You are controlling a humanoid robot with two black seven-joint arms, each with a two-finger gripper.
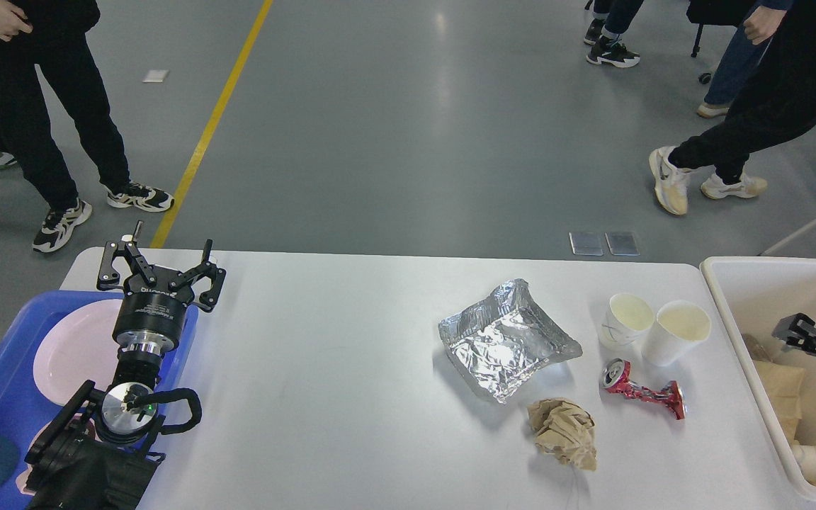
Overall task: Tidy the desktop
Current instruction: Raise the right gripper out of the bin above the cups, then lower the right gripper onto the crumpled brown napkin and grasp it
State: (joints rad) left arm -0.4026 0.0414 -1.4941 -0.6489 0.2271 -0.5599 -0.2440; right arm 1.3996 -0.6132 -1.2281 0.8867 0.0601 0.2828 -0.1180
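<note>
Just under the left gripper (164,256) sits a blue tray (4,397) with a pale pink plate (71,350) in it, and the black arm crosses over both. That gripper's two fingers are spread wide apart with nothing between them. It hangs over the far-left corner of the desktop (323,397) — the big white table that fills most of the view.

Well off to the right of those spread fingers lies a crumpled foil tray (506,338). Past it stand two white paper cups (656,324), touching each other. Just in front of the cups lies a squashed red can (640,389) on its side, and beside that a ball of brown paper (564,432). All of these rest on the desktop, well apart from both grippers.

At the right end, touching the table's edge, is a cream bin (727,297) with brown paper and a white cup inside. The right gripper (794,333) hangs over this bin — it looks small and dark, so I cannot tell how its fingers stand. The desktop lies to its left.

People's legs and shoes stand on the grey floor beyond the table.
</note>
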